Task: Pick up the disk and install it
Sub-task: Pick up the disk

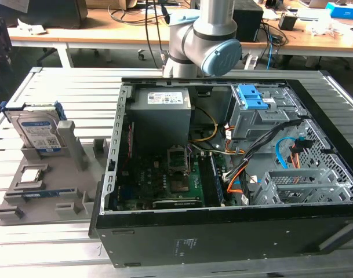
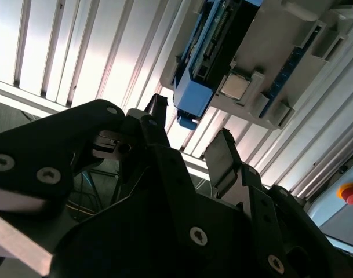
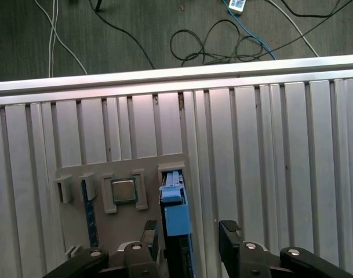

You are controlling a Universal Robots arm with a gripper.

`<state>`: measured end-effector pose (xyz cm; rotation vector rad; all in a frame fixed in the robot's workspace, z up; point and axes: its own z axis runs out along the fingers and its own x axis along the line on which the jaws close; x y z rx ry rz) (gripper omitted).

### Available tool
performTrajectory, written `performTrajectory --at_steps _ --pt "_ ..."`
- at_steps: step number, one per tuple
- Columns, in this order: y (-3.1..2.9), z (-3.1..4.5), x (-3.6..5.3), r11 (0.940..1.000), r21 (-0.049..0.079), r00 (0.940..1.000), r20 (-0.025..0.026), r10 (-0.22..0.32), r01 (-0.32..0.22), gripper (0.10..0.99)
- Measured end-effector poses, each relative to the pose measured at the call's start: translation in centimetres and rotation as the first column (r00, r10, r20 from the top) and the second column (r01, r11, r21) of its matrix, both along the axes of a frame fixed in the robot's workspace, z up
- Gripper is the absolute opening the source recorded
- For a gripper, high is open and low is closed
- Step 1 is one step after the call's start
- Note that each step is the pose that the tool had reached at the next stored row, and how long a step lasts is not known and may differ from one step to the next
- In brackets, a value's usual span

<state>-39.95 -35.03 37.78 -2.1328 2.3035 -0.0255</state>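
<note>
The disk (image 3: 177, 217) stands on edge in its grey holder (image 3: 141, 164) — flanks exposed — so the end effector (image 3: 189, 236), jaws apart, hovers above it unclamped.

Wooden desks (image 1: 66, 33) are seen at the far side, behind a slatted metal table (image 1: 54, 87); loose cables (image 3: 217, 43) are spread over the dark grey floor (image 3: 118, 29).

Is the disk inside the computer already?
No, the disk stands upright in the grey holder on the exterior view's left, outside the open computer case.
</note>
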Motion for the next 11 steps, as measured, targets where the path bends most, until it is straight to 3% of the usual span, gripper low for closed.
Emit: performTrajectory --at_steps 11 --pt "0.0 -0.49 0.11 1.0 -0.001 1.0 0.0 0.0 0.0 0.541"
